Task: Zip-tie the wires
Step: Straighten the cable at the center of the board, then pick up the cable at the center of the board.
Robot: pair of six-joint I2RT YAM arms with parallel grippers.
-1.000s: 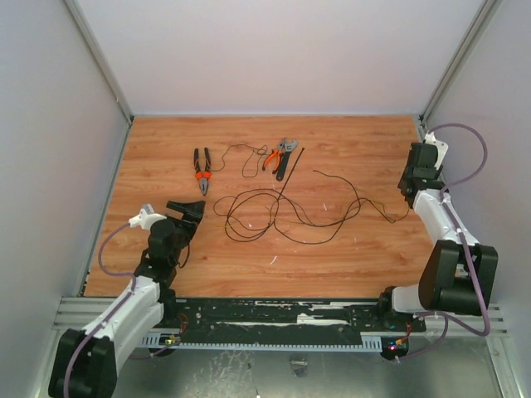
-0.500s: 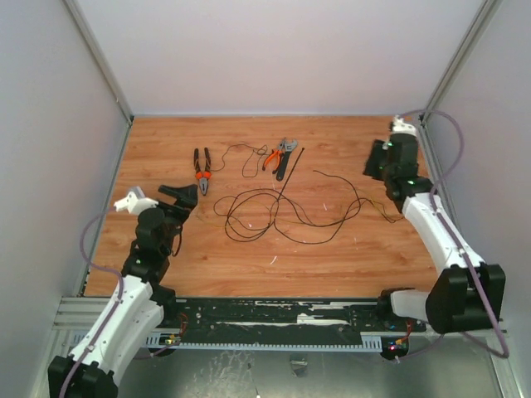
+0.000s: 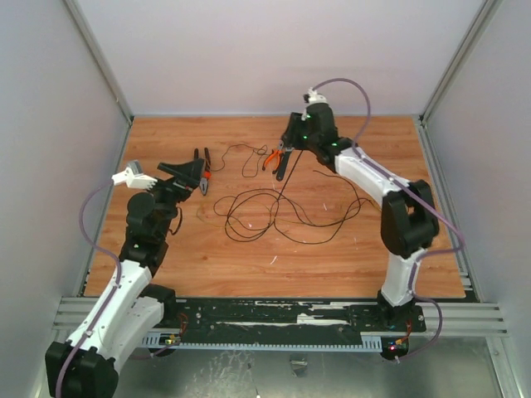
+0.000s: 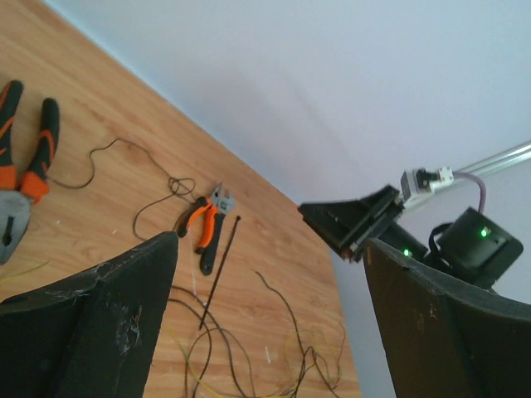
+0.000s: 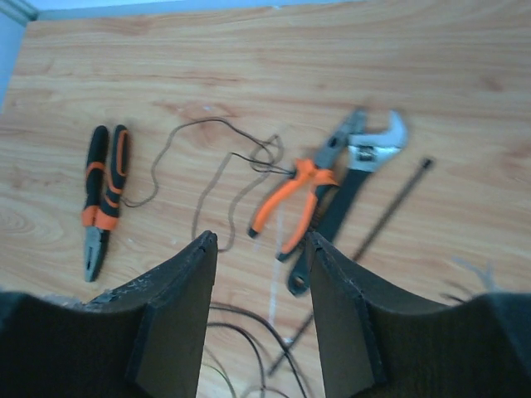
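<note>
We see a honey-brown wood-grain table [image 5: 249,58], a black zip tie [image 5: 388,211] and black-brown wires [image 5: 216,121] just ahead of the right gripper [image 5: 259,240], orange-handled pliers [image 5: 294,195], a silver-headed, black-handled wrench [image 5: 343,207], black-and-orange pliers [image 5: 104,203] to its left, its fingers [image 5: 178,323] matte black

Top cam sits high behind the arm bases, looking down + fwd over the whole table [image 3: 249,257], bases at frame bottom. Left wrist cam is low, tilted up, facing across twd the far wall, w/ the left gripper [image 4: 270,240] filling both bottom corners and the right gripper [image 4: 332,228] at center right. Right wrist cam looks almost straight down, way closer, own fingers [image 5: 174,323] along the bottom. All 3 share the orange cutters [image 3: 271,157], zip tie [image 3: 292,168] & black-orange pliers [image 3: 204,166].
</note>
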